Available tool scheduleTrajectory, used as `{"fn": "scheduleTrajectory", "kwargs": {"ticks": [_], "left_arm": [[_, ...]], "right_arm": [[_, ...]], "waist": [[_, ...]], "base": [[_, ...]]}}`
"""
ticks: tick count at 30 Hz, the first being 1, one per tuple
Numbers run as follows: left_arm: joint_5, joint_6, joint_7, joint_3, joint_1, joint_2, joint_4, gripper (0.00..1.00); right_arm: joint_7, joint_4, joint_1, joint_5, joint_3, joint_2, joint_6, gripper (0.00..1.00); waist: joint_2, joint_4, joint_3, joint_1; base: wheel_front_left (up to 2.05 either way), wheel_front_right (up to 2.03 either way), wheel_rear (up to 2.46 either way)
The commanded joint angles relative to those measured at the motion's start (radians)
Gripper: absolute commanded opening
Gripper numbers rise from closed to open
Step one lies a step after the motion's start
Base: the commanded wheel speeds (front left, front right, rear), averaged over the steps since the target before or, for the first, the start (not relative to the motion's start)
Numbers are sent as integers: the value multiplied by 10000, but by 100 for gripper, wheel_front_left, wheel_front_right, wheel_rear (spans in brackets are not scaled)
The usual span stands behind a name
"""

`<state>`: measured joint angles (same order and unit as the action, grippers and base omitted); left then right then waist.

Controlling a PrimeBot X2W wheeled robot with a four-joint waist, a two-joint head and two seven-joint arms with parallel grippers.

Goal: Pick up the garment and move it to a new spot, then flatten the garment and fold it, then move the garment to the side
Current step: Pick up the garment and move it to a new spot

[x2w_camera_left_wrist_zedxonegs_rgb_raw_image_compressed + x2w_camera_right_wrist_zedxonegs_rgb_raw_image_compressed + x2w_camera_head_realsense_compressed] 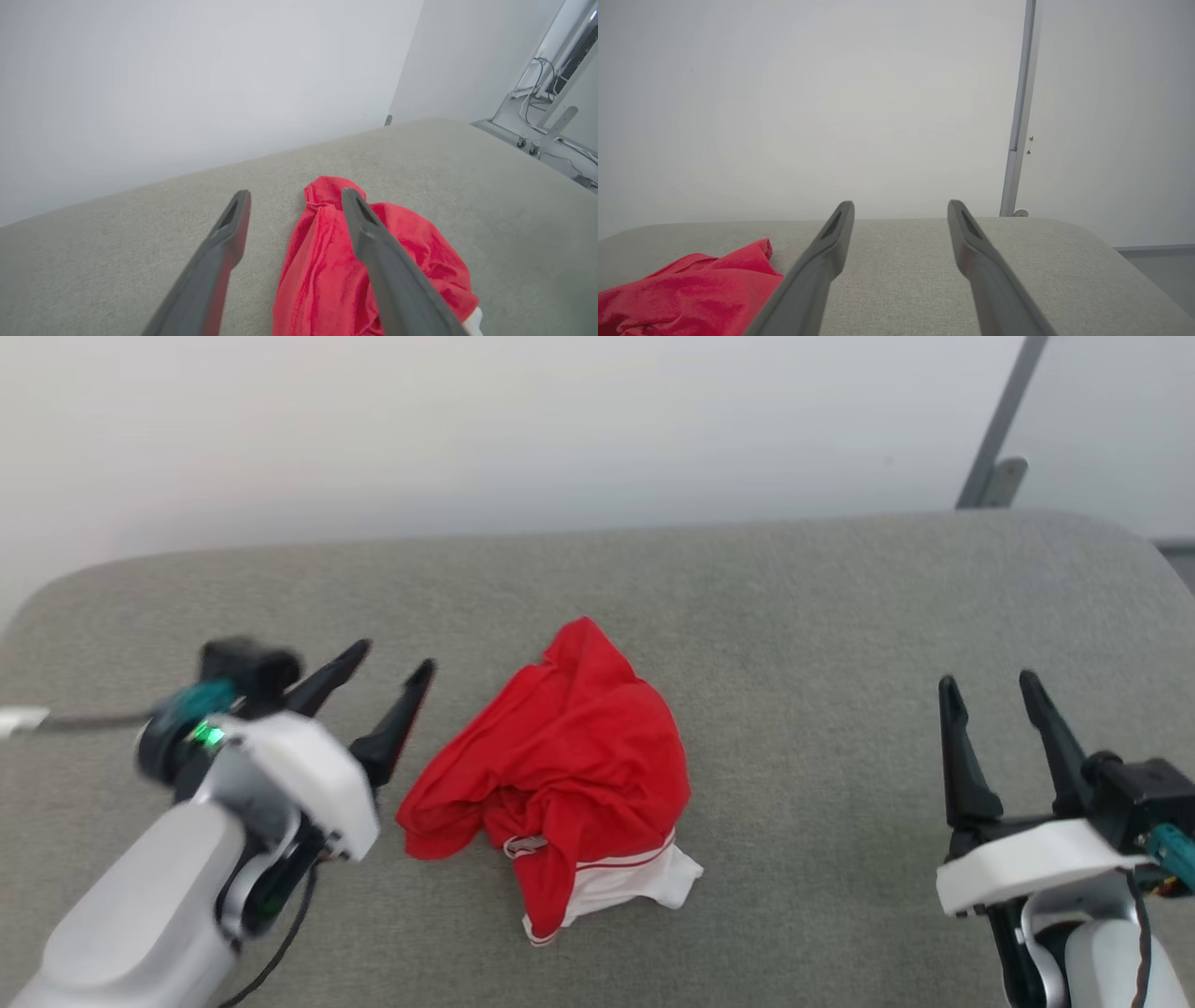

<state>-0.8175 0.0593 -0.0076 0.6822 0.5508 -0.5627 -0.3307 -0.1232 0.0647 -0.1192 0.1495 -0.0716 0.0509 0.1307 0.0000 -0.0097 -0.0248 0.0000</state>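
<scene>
The garment (569, 756) lies crumpled in a heap at the middle of the grey cushioned surface (794, 616), bright red with a white band and thin striped trim at its near edge. My left gripper (392, 674) hovers just left of the heap, open, with nothing between its fingers. In the left wrist view the red garment (327, 270) sits between and under the open fingers (233, 224). My right gripper (990, 686) stands open far to the right, apart from the cloth. The right wrist view has the garment (691, 289) at lower left.
A pale wall (467, 429) rises behind the surface's far edge. A grey metal post (1004, 425) stands at the back right. Floor with cables and casters (537, 135) lies past the surface's right end. Bare cushion spreads on both sides of the heap.
</scene>
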Motion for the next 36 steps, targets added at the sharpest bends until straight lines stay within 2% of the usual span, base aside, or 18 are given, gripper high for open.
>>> {"fn": "scheduleTrajectory", "kwargs": {"ticks": [1,4,11,15,18,24,36], "left_arm": [[-23,-248,-565,-249,-532,-194,248,100],[48,-441,-1124,-451,-995,-434,505,100],[-67,-1432,-2358,-1367,-2822,-946,1404,100],[29,-1864,-2560,-2076,-3852,-967,1977,100],[252,-1994,-2582,-2793,-4536,-810,2460,100],[827,-1694,-2584,-4138,-5996,-94,3072,100],[2018,-821,-2587,-5302,-7147,1388,3020,100]], "right_arm": [[41,-31,226,69,-29,-2,1,100],[48,-54,332,92,-26,-4,1,100],[103,-125,684,140,-89,-4,1,100],[145,-184,837,169,-143,-3,1,100],[153,-208,947,203,-172,-3,1,100],[151,-243,1124,290,-190,-4,1,100],[74,-165,1455,445,-308,-3,1,100]], "waist": [[0,228,273,0],[0,302,357,0],[0,510,588,0],[0,631,658,0],[0,706,700,0],[0,798,769,0],[0,816,841,0]], "base": [[0,0,0],[0,0,0],[0,0,0],[0,0,0],[0,0,0],[0,0,0],[0,0,0]]}}
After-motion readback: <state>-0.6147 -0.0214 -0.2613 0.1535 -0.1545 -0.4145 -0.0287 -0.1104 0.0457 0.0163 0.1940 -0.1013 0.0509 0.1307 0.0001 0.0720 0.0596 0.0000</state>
